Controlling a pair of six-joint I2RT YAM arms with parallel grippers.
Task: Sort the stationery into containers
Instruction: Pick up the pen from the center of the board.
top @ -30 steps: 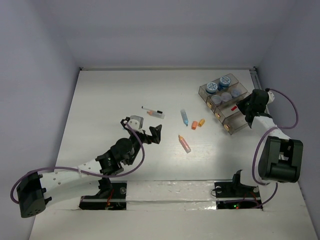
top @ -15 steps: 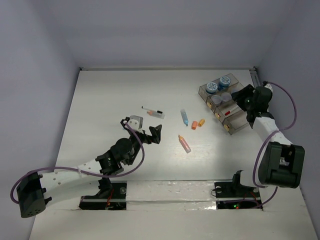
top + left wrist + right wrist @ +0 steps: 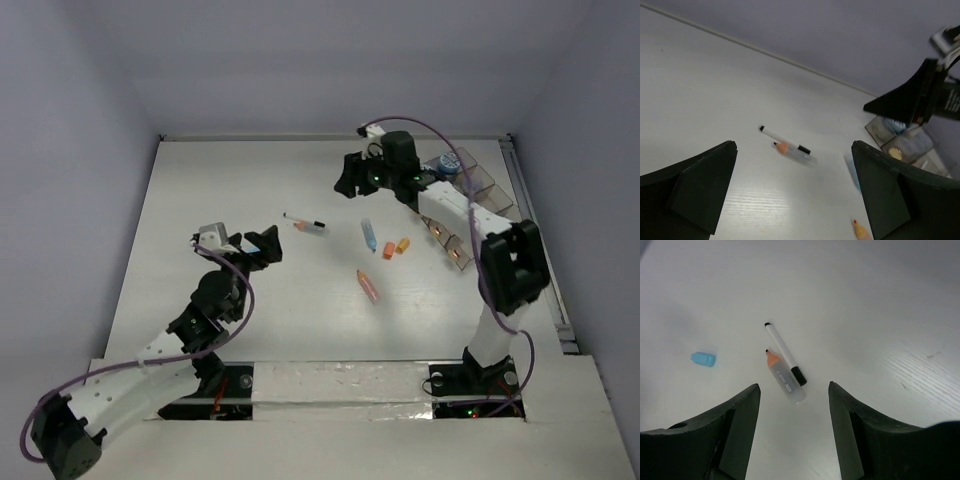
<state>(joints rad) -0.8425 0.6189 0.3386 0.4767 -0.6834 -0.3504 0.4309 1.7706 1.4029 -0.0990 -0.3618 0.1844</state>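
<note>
- While both hands are spread apart and grip nothing, we see the white pen (image 3: 303,219) lying on the tabletop (image 3: 220,180) near the middle of the top view, well apart from the organiser tray (image 3: 483,184) at the right.
- We find the pen between the two: the right hand (image 3: 348,180) is up and to its right, the left hand (image 3: 265,246) down and to its left, neither clearly nearer.
- From the right wrist, its long axis slants from upper left to lower right, framed between that hand's fingers, with a pencil (image 3: 781,375) just beside it.
- We judge the right hand better lined up, though it could catch the pencil too.
</note>
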